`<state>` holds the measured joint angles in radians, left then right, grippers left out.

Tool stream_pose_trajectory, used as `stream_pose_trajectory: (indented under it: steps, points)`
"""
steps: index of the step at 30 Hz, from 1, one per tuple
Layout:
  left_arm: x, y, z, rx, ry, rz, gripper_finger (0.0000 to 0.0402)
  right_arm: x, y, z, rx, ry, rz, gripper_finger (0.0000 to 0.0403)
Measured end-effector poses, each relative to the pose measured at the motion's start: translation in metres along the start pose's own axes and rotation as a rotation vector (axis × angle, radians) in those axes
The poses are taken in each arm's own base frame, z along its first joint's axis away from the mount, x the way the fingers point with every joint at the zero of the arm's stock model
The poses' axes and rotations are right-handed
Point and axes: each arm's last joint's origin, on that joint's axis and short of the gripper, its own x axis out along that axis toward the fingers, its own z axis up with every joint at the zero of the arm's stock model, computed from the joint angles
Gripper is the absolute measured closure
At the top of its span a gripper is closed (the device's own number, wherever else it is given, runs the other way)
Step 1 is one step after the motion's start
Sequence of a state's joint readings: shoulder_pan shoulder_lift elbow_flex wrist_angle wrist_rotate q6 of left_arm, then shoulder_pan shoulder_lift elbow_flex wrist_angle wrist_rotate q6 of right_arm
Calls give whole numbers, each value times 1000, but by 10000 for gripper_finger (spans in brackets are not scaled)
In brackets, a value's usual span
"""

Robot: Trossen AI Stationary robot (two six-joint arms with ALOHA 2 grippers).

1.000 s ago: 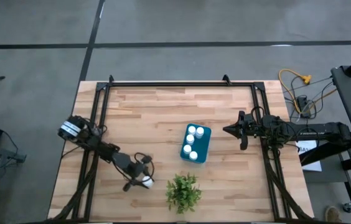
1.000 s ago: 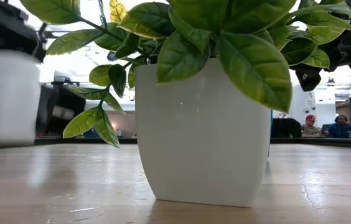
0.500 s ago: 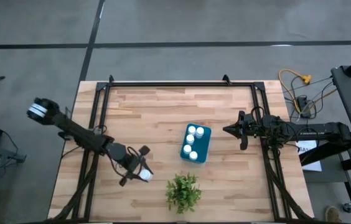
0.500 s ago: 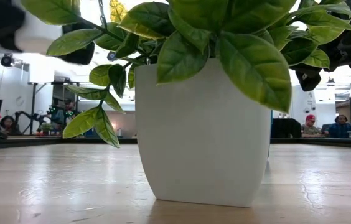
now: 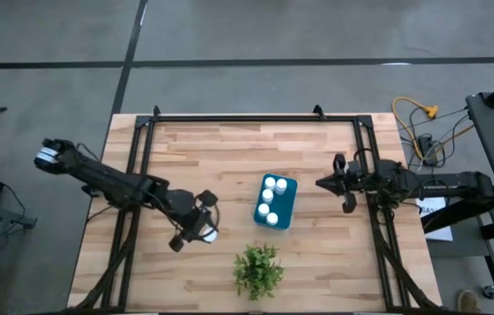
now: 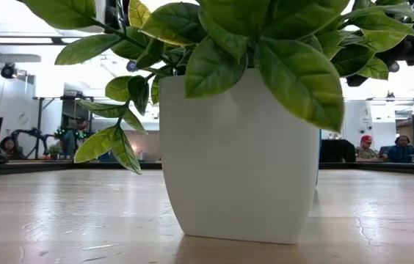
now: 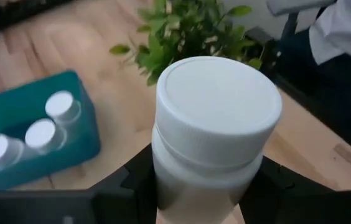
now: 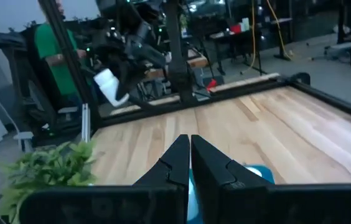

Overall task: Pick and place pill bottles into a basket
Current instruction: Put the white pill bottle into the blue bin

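A bottle sits clamped between my left gripper's fingers, held above the table left of the basket. My right gripper, fingers together, waits right of the basket.

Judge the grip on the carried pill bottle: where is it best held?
On the round body under the cap, jaws on opposite sides, as the left gripper holds this pill bottle: the straight wall gives flat contact, while the wider cap overhangs and blocks slipping.
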<state>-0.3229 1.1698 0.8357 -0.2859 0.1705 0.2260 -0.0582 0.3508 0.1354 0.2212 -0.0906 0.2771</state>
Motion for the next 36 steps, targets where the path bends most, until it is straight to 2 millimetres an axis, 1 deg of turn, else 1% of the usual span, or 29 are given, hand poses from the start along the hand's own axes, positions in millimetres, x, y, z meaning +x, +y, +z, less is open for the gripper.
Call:
stream_pose_trajectory:
  steps: [5, 10, 12, 16, 21, 25, 28, 31, 36]
  points:
    - [5, 14, 6, -14, 121, 4, 255, 3, 5, 13, -79, -1, 35, 394]
    - [9, 29, 15, -22, 199, 13, 255, 14, 13, 36, -170, 10, 117, 394]
    - [9, 35, 19, -31, 222, 19, 255, 21, 15, 45, -198, 35, 135, 394]
    - [7, 45, 25, -13, 266, 20, 255, 39, 21, 62, -240, 145, 136, 394]
    - [3, 50, 28, -8, 252, 38, 255, 67, 29, 80, -272, 238, 153, 394]
    - [-4, 52, 29, 2, 250, 47, 256, 87, 36, 89, -310, 276, 181, 394]
    - [-9, 55, 29, -14, 264, 52, 256, 100, 41, 94, -324, 340, 192, 394]
    - [-10, 56, 30, -17, 263, 56, 256, 112, 45, 95, -334, 403, 178, 394]
    - [-9, 56, 30, 2, 254, 52, 256, 124, 51, 97, -394, 414, 135, 394]
